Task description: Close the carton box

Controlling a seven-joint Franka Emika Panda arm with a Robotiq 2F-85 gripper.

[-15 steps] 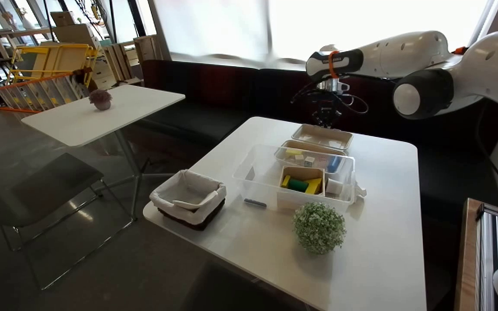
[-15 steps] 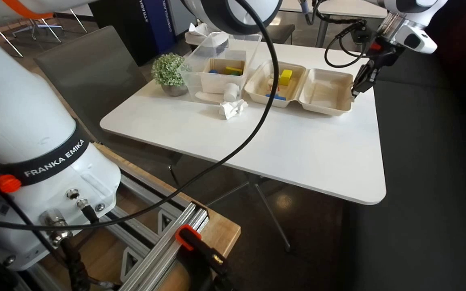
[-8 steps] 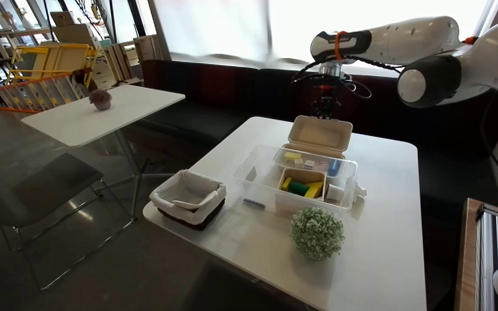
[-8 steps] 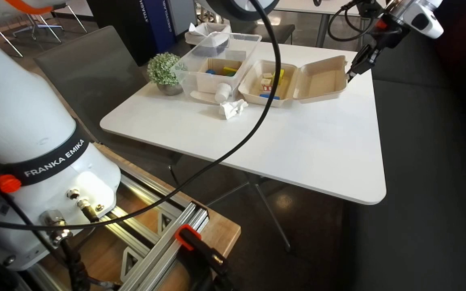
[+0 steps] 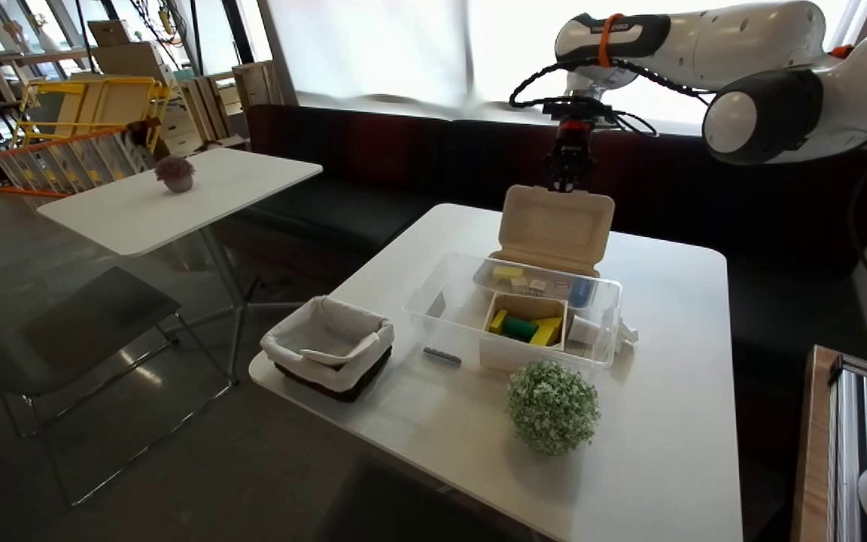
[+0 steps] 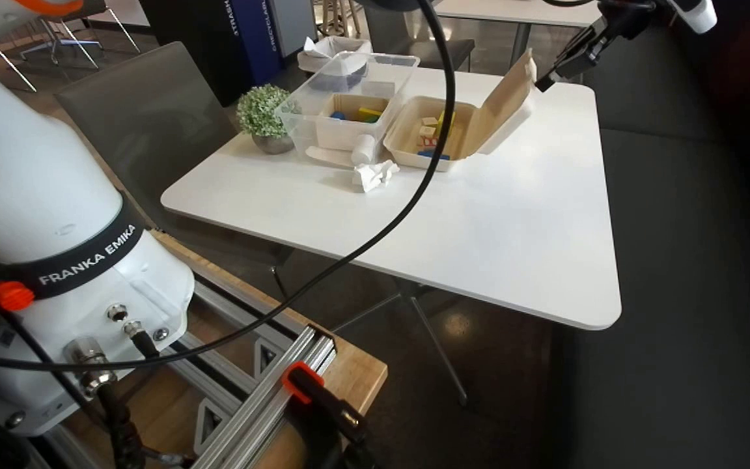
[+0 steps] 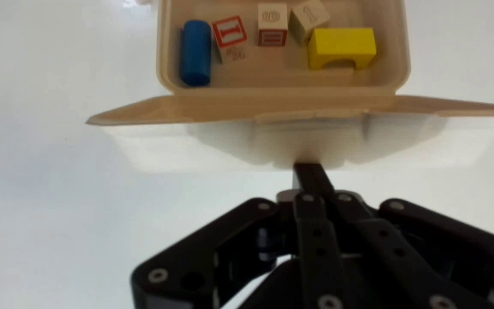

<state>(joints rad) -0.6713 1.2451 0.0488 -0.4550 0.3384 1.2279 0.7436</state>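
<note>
Though the lid (image 5: 554,226) stands raised just ahead of the clenched, empty jaws, seemingly touching them, the box (image 7: 268,75) below and beyond them gapes, so closing looks half done, with folding over and pressing down remaining.

- Carton box (image 5: 556,224): pressed fibre by the look of it, dry and matt.
- Printed blocks (image 7: 272,19): bare pale wood; yellow block (image 7: 343,42): smooth, as if painted.
- Clear tub (image 5: 448,335): smooth see-through plastic.
- Tabletop (image 6: 499,228): white, smooth, throwing back a soft gloss.
- Basket liner (image 5: 324,331): creased cloth, matt.
- Crumpled paper (image 6: 375,176): matt white.
- Gripper (image 7: 309,169): dull black, with shiny metal-looking screws (image 7: 158,275).
- Robot arm (image 5: 749,38): smooth white shell, faintly glossy.
- Rails (image 6: 266,397): bare silvery metal; wooden board (image 6: 357,368): smooth.
</note>
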